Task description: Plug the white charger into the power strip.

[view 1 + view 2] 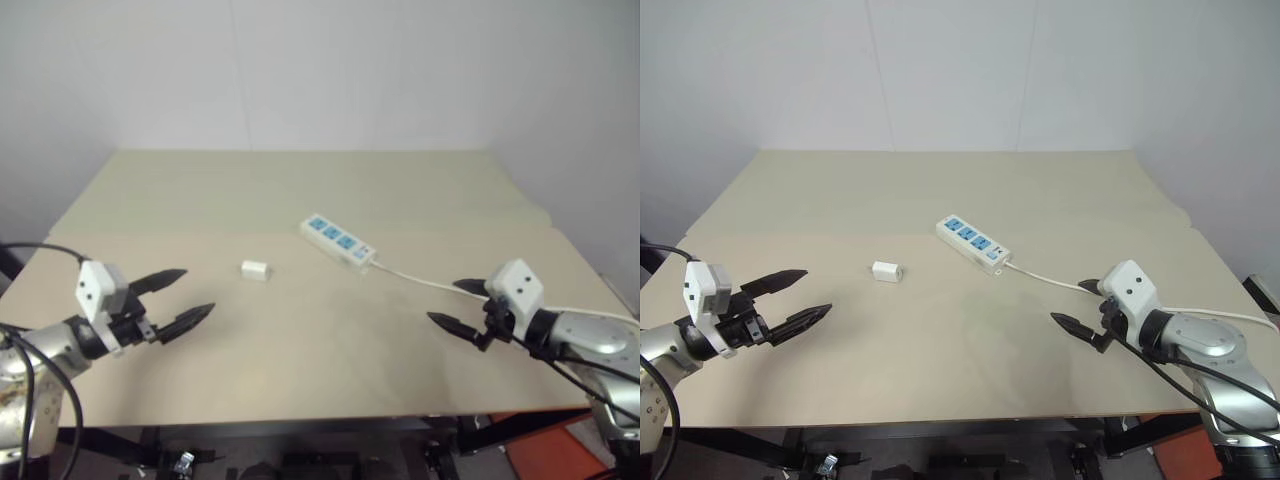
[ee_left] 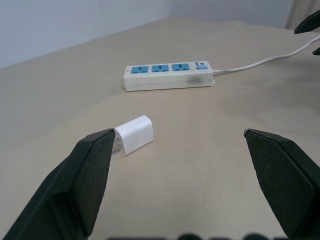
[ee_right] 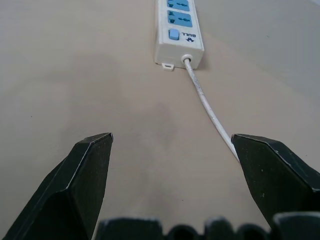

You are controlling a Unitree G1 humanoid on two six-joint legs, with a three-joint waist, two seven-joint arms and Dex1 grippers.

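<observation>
Table (image 1: 300,370), beige and broad, carrying just two loose items: one white charger (image 1: 256,270) and one power strip (image 1: 338,240). Count the sockets on that strip and you get three, all blue-faced, with one small switch at the cord end and one thin white cord (image 1: 420,279) trailing off toward the robot's right. The charger lies on its side, unplugged, just left of the strip and apart from it. Two grippers in play, one per side. Left gripper (image 1: 181,299) hovers over the near left of the table, fingers spread wide, nothing between them, charger ahead of it. Right gripper (image 1: 462,305) hangs over the near right, jaws gaping too, empty, with the cord running past just beside it.
</observation>
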